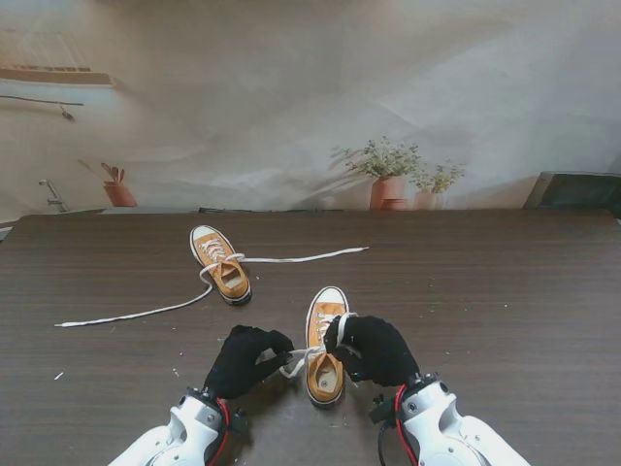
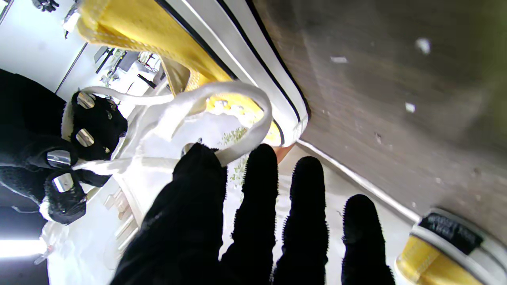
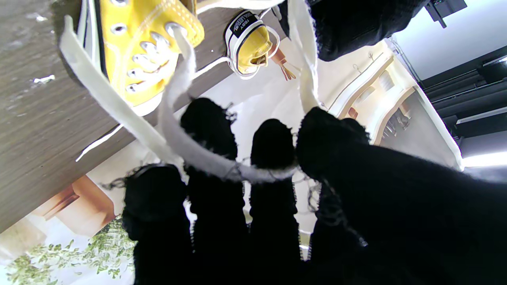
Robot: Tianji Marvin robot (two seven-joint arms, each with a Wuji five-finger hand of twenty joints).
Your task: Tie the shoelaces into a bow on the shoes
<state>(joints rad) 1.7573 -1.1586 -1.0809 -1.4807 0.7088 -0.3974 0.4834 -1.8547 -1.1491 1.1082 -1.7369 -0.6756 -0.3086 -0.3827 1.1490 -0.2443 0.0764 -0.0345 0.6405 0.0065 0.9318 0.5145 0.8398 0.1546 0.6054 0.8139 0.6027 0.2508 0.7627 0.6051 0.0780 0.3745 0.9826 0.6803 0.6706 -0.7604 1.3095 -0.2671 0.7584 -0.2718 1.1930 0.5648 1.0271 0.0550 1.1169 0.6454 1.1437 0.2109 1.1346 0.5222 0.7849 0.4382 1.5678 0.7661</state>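
Two yellow canvas shoes lie on the dark wooden table (image 1: 485,291). The near shoe (image 1: 325,374) sits between my black-gloved hands, toe pointing away from me. My left hand (image 1: 245,359) pinches a loop of its white lace (image 2: 222,99) between thumb and forefinger. My right hand (image 1: 376,348) rests over the shoe's right side, with the other lace end (image 3: 186,146) draped across its fingers and pinned by the thumb. The far shoe (image 1: 221,262) lies left of centre, untied, its long laces (image 1: 136,313) stretched out left and right on the table.
Potted plants (image 1: 388,175) stand behind the table's far edge. A small orange pot (image 1: 118,192) is at the back left. A dark box (image 1: 577,189) sits at the far right corner. Small white flecks dot the table near my left arm.
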